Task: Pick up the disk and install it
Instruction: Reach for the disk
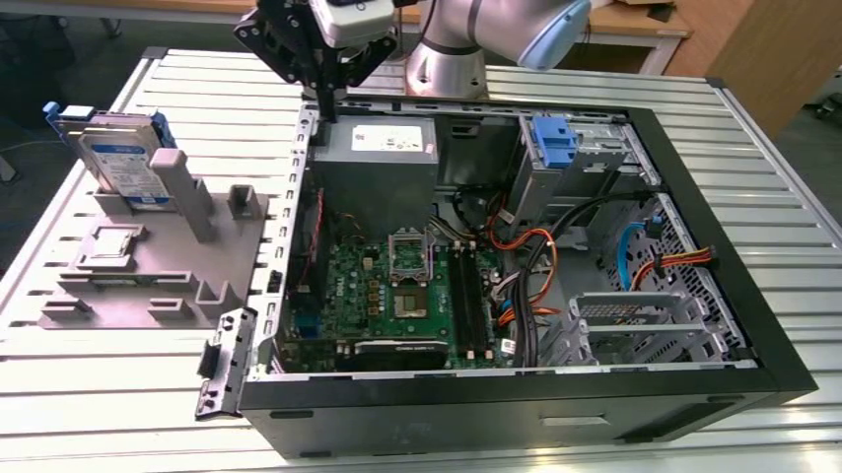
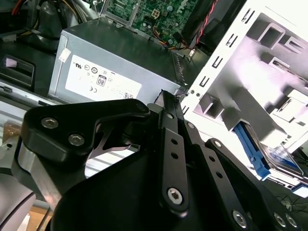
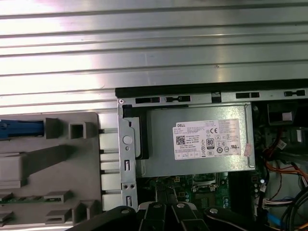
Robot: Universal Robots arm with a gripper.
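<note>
The hand hangs over the edge of the open computer case, at the corner where the grey power supply sits. Its fingers are drawn together to one narrow tip and grip nothing. In the second wrist view the joined tip of the hand points at the case wall just beside the power supply. The disk is apart from the hand, outside the case on the exterior view's left. It stands on edge, somewhat tilted, in a grey fixture on the ribbed metal surface, with its blue bracket around it and a grey post in front. The second wrist view catches the disk past the white-lit fixture. Inside the case lie a green motherboard, a second blue carrier in the far bay and a metal drive cage on the exterior view's right.
</note>
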